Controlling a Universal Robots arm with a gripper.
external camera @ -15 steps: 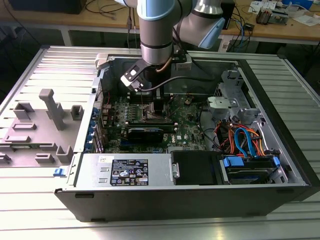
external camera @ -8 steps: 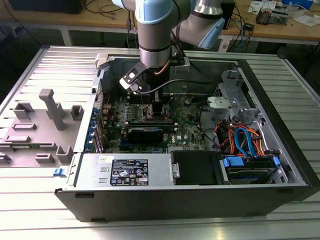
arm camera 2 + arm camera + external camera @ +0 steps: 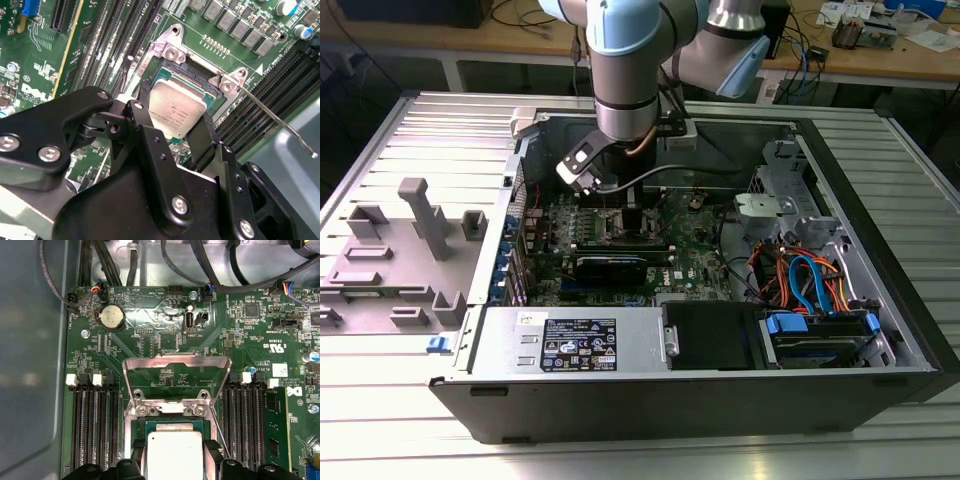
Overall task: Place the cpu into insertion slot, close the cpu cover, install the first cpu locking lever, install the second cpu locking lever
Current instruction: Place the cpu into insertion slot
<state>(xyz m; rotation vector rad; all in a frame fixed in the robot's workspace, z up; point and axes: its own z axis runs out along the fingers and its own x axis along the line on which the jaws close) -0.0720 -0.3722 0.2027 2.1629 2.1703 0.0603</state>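
The gripper (image 3: 176, 108) reaches down into an open desktop computer case (image 3: 720, 400), and in both wrist views its two black fingers (image 3: 207, 125) stand narrowly apart, set against opposite edges of the cpu (image 3: 178, 113), holding it between them. The cpu, silver top upward, lies within the square insertion slot (image 3: 170, 421) on the green motherboard (image 3: 705, 255); whether it is fully seated cannot be told. In the first wrist view the cpu cover (image 3: 177, 360) stands swung up and open, just beyond the slot. In the second wrist view a thin metal locking lever (image 3: 265, 108) juts out free beside the slot. Long black memory slots (image 3: 92, 430) flank the socket. In the exterior view the case lies on its side on a ribbed metal table (image 3: 380, 420), grey fixture blocks (image 3: 425, 215) stand at the exterior view's left, and a wooden workbench (image 3: 880, 60) runs behind.
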